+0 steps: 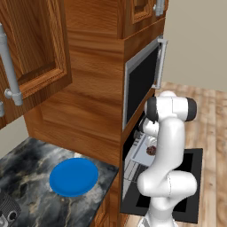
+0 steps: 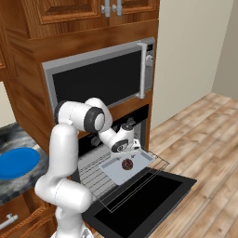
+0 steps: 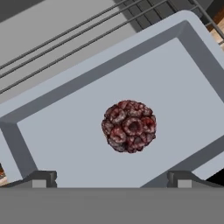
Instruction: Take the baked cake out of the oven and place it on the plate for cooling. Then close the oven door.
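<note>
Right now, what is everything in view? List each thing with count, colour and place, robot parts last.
baked cake: one, dark brown with reddish speckles, on the tray.
tray: one, grey, on the pulled-out wire rack.
wire rack: one, grey, extended from the oven.
oven: one, black, below the microwave.
oven door: one, black, folded down open.
microwave: one, silver-framed with dark glass, above the oven.
plate: one, blue, on the counter left of the oven.
counter: one, dark marbled.
cabinets: several, wood, around the appliances.
floor: wood planks.
arm: one, white.
pincer: one, dark tips, open above the cake.
</note>
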